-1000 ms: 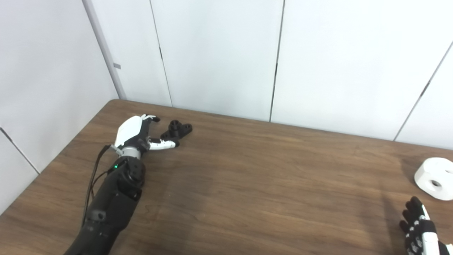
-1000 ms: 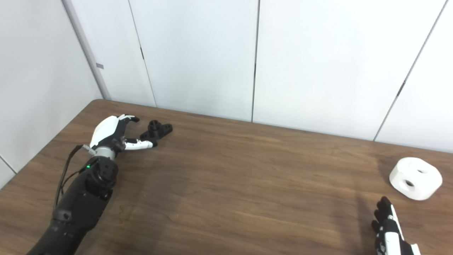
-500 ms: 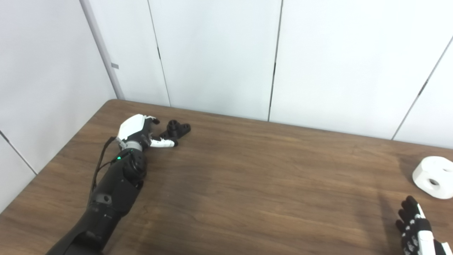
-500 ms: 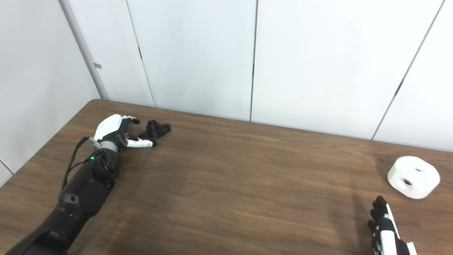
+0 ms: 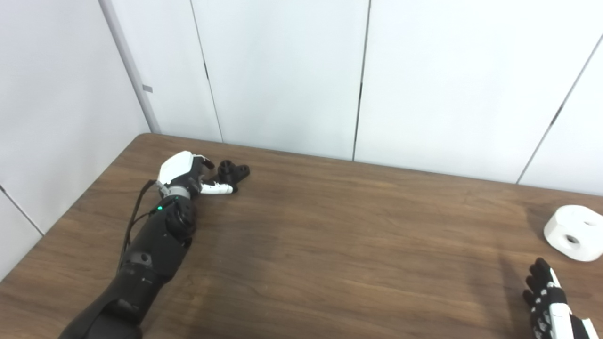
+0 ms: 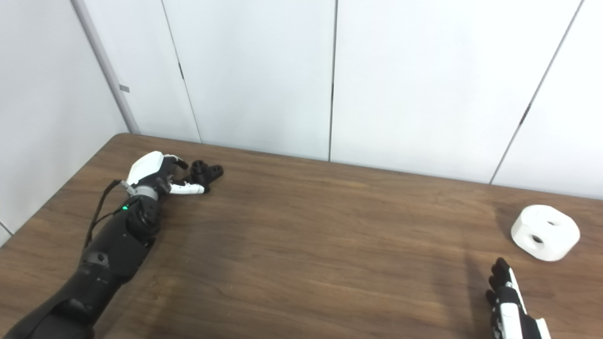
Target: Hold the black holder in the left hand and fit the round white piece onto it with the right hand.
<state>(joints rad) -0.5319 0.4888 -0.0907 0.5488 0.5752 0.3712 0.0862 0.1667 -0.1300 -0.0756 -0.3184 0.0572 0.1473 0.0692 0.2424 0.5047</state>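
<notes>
1. My left hand (image 5: 181, 170) sits near the table's (image 5: 330, 245) far-left corner, fingers spread around the holder (image 5: 232, 171), nothing gripped yet; thumb alongside it.
2. Holder lies just right of my fingers, long axis slanting away rightward.
3. White piece (image 6: 545, 232) rests by the right edge; my right hand (image 6: 511, 310), open and empty, waits just nearer.

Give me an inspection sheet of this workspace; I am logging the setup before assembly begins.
Surface: brown wooden table, bare across the middle.
Job's things: black holder lies far left near the back edge; round white piece lies far right, not yet fitted.
Clutter: nothing seen.
Hands: left hand at the holder, fingers apart, grasp not closed; right hand near the bottom edge, short of the white piece, holding nothing.
Cables: thin black cable along the left forearm.
Surroundings: white wall panels behind.
</notes>
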